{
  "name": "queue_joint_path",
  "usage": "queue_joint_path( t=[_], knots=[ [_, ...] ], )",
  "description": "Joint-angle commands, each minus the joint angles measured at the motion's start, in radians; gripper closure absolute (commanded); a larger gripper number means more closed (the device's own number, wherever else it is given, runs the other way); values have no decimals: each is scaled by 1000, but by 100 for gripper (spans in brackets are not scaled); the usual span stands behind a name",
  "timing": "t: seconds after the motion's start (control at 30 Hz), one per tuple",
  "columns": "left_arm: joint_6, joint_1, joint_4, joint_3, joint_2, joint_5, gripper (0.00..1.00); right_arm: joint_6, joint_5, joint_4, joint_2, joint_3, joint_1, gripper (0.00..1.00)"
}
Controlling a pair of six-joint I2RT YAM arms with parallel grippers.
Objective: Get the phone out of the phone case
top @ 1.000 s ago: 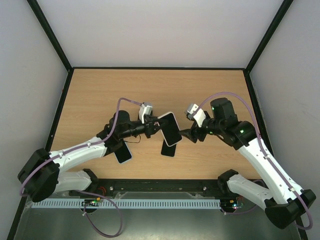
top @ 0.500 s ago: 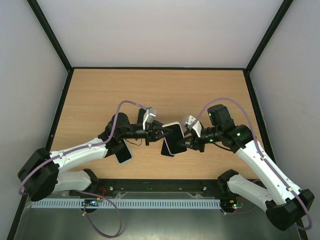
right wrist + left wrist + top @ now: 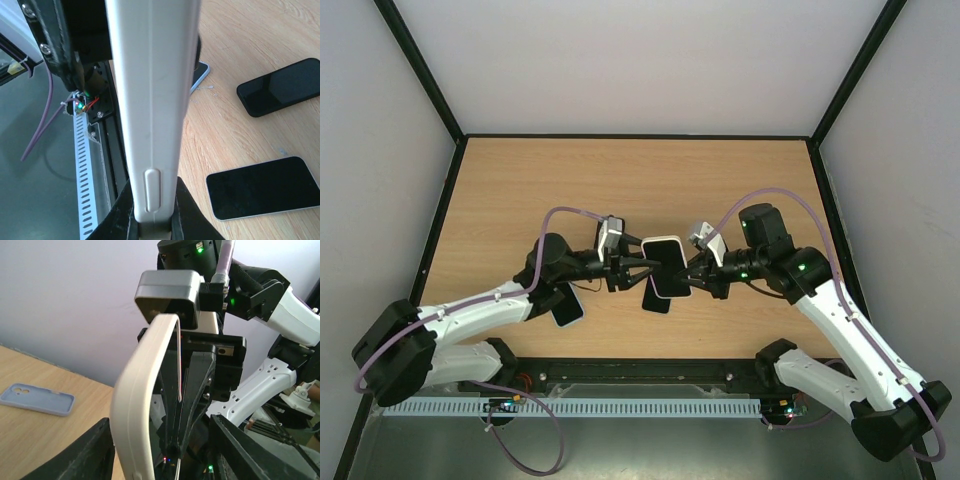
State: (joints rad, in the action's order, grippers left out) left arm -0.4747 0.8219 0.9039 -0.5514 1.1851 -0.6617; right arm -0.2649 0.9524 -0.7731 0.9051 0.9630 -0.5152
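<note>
**Right arm alone holds the cased phone**

The cream-white plastic phone case (image 3: 150, 100), black-screened phone (image 3: 666, 266) not yet out of it, hangs above the middle of the wooden desk (image 3: 520, 190). The right end effector (image 3: 684, 281) is clamped on its right edge. The left end effector (image 3: 636, 268) stands wide, jaws either side of the case rim. Next, probably, the left must grip the case rim and peel. No writing is legible.

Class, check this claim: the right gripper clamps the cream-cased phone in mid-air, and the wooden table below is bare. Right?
Not bare: the right wrist view shows a black phone and a white-edged phone on the wooden table. The right gripper does clamp the cream-cased phone in mid-air.
</note>
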Motion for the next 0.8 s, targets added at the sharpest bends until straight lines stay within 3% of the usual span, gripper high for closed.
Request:
queue_joint_path(
  t=[0.0,0.2,0.4,0.53,0.63,0.77],
  knots=[
    [-18,8,116,17,0,-2,53,31,53,52,2,41,3,98],
    [-22,8,111,-3,11,-50,75,17,48,35,11,38,3,98],
    [-41,7,95,-34,20,-105,89,0,43,12,17,50,3,96],
    [-76,4,73,-65,13,-130,94,-79,0,-58,13,91,3,75],
    [-65,-9,-55,-117,-5,-142,95,-180,-36,-123,4,102,3,55],
    [-49,-23,-118,-162,-28,-192,96,-316,-61,-201,1,84,3,43]
  ],
)
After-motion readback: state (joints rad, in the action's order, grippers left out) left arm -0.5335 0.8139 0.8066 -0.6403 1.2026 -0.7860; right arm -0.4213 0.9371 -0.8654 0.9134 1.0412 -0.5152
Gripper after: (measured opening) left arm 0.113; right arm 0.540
